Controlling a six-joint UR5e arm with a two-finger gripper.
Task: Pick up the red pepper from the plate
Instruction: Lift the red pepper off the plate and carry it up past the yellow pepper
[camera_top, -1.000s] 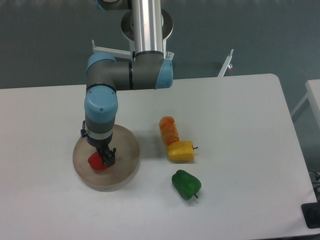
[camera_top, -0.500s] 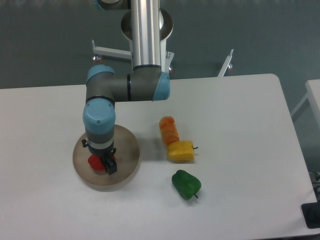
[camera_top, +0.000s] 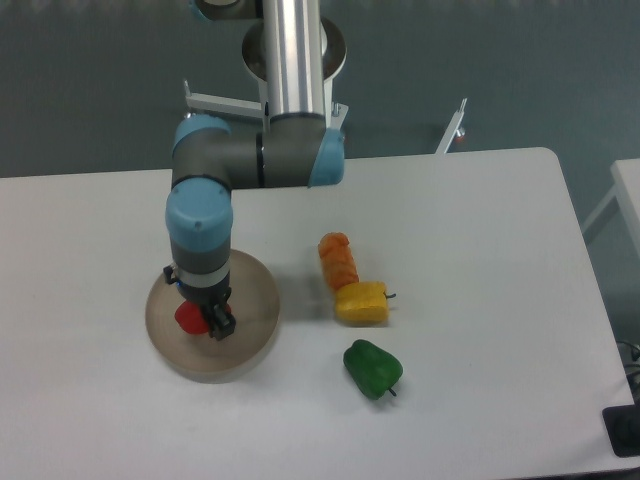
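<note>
The red pepper (camera_top: 187, 317) is small and glossy, and shows just left of the black fingers (camera_top: 220, 324) over the left half of the round beige plate (camera_top: 255, 335). My gripper (camera_top: 204, 320) points straight down from the blue wrist and is shut on the red pepper. The wrist hides the pepper's right side and the far finger. Whether the pepper still touches the plate I cannot tell.
An orange pepper (camera_top: 338, 257) and a yellow pepper (camera_top: 361, 302) lie in a row right of the plate, and a green pepper (camera_top: 373, 368) sits nearer the front. The arm's upright column (camera_top: 293, 60) rises at the back of the white table (camera_top: 480, 250).
The gripper closed in on the red pepper, and its fingers now sit slightly lower in the picture than before. The wrist has come down a little. The other peppers have not moved.
</note>
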